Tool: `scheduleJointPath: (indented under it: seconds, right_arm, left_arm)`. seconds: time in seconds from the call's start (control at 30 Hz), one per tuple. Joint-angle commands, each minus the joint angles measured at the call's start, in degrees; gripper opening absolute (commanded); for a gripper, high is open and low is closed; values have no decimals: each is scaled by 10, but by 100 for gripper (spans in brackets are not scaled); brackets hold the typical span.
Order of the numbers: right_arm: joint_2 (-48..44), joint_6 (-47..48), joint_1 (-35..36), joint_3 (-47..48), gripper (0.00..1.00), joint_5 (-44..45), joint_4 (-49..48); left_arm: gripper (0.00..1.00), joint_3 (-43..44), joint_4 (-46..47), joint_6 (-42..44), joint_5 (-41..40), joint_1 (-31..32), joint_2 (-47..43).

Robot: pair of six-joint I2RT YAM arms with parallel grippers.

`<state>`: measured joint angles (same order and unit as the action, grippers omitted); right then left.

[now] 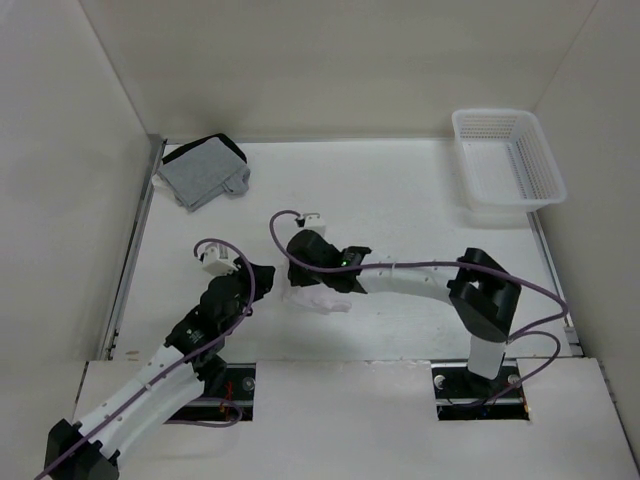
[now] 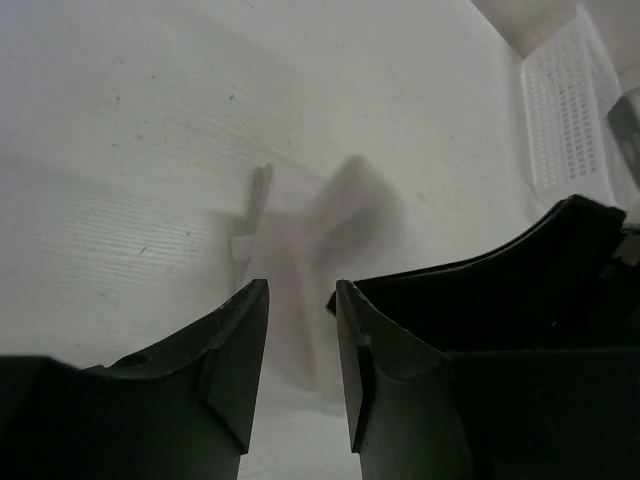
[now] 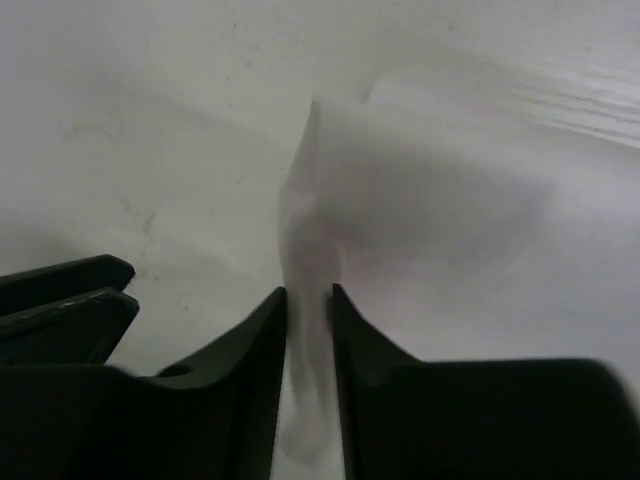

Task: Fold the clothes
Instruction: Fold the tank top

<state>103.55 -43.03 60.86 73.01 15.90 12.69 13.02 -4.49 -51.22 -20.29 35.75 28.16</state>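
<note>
- White T-shirt (image 1: 318,298) lies bunched on the desk (image 1: 400,200) in the top view, under the right end effector (image 1: 303,285). The left end effector (image 1: 262,277) is just beside it. A grey garment (image 1: 203,172) sits at the far left corner and a basket (image 1: 508,158) at the far right.
- Left wrist view: the left end effector (image 2: 300,300) has its jaws apart, with the blurred T-shirt (image 2: 320,215) showing in the gap. Whether cloth touches them I cannot tell.
- Right wrist view: the right end effector (image 3: 309,295) is slightly open over a raised fold of the T-shirt (image 3: 400,200). The jaws are nearly together and cloth shows through the gap.
</note>
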Motion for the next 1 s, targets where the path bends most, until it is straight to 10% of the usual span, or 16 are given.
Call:
scheduleJointPath:
  seconds: [0.0, 0.2, 0.33, 0.43, 0.7, 0.97]
  right_arm:
    - [10, -2, 23, 41, 40, 10, 14]
    - [-99, -8, 22, -64, 48, 26, -70]
    - [-129, -9, -23, -137, 24, -6, -129]
    - [-106, -7, -58, -166, 8, -69, -188]
    - [-17, -55, -156, -243, 6, -162, -398]
    - [74, -161, -218, -290, 6, -253, -615]
  left_arm:
    - [32, 25, 14, 16, 16, -12, -2]
    - [32, 30, 89, 19, 26, -6, 61]
    - [33, 36, 178, 12, 47, 11, 160]
    - [33, 44, 234, 7, 49, 35, 226]
    - [32, 11, 318, -21, 52, 73, 358]
    - [31, -76, 301, -60, 47, 73, 302]
